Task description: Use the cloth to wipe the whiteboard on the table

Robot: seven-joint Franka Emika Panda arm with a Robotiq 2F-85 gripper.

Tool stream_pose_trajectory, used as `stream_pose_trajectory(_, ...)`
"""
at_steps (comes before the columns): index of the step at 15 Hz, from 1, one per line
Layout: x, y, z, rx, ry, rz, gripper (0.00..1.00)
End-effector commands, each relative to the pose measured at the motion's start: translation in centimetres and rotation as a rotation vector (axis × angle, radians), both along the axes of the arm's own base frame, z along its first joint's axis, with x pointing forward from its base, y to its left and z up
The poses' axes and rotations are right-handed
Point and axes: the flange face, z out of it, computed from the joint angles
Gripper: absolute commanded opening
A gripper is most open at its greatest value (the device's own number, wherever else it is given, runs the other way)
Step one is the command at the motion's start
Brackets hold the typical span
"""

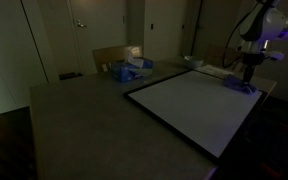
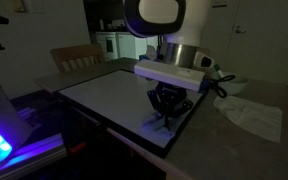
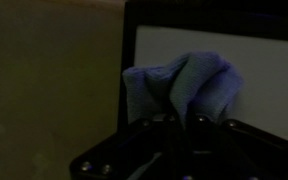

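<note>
Pinching soft crumpled cloth [image 3: 184, 82], claw [image 3: 182, 120] above flat whiteboard [image 1: 194, 105]

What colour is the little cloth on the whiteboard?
Blue-purple. The cloth shows best in the wrist view.

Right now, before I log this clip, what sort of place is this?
Probably a dim dining area by a kitchen: a big table bearing a whiteboard, a wooden chair and a closed door behind.
</note>
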Motion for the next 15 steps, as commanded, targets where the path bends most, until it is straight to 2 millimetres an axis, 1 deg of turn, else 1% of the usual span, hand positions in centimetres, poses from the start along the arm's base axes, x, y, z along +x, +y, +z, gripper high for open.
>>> stream_pose_trajectory(1, 1.6, -0.7, -1.8, 0.012, 0.028, 0.031, 0.02)
stream_pose_trajectory(9, 4.3, -1.0, -2.1, 0.016, 0.021, 0.059, 0.02)
stream_pose_trajectory(15, 7.2, -1.3, -2.0, 0.01, -0.001, 0.081, 0.02)
